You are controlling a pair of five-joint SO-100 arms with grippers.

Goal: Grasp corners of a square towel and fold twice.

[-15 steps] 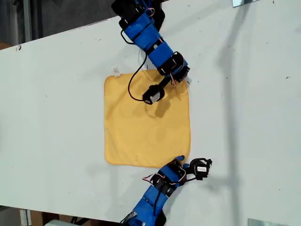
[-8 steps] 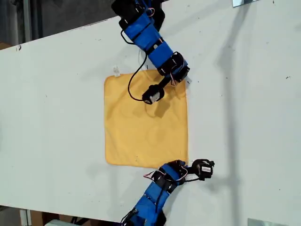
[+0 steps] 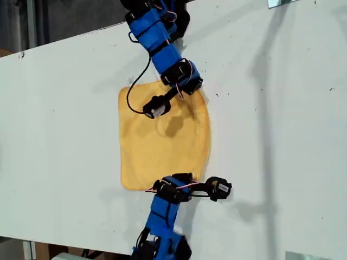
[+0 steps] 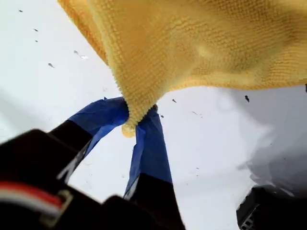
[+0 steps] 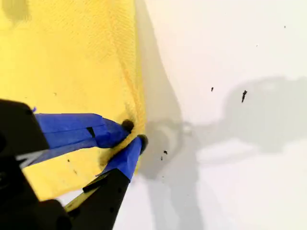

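The white bench [image 3: 282, 135] is carrying the towel [image 3: 162, 141], which is lying mostly flat. The towel's edge toward the exterior view's right is bowing outward and rising off the surface.

I judge that I am working on the first fold: two corners are gripped and the lifted edge is starting across the cloth. The next move calls for carrying both held corners together over the towel to its opposite edge, at an even height, so the cloth is doubling over cleanly rather than bunching.

One arm [image 3: 162, 49] is reaching to the towel's corner nearer the exterior view's top. The other arm [image 3: 162, 208] is reaching to the corner nearer that view's bottom. I cannot tell from the wrist views which of these is which.

My first gripper [image 4: 136, 112] is clamping one rounded corner [image 4: 128, 125] between its blue fingers [image 4: 151, 143]. The cloth is hanging up and away from the jaws, clear of the bench beneath.

My second gripper [image 5: 135, 133] is pinching the towel's edge [image 5: 139, 103], with one jaw over the yellow cloth and the other under it. The bare bench is lying just beside that edge. How close this pinch is sitting to the true corner is hard to tell in that wrist view.
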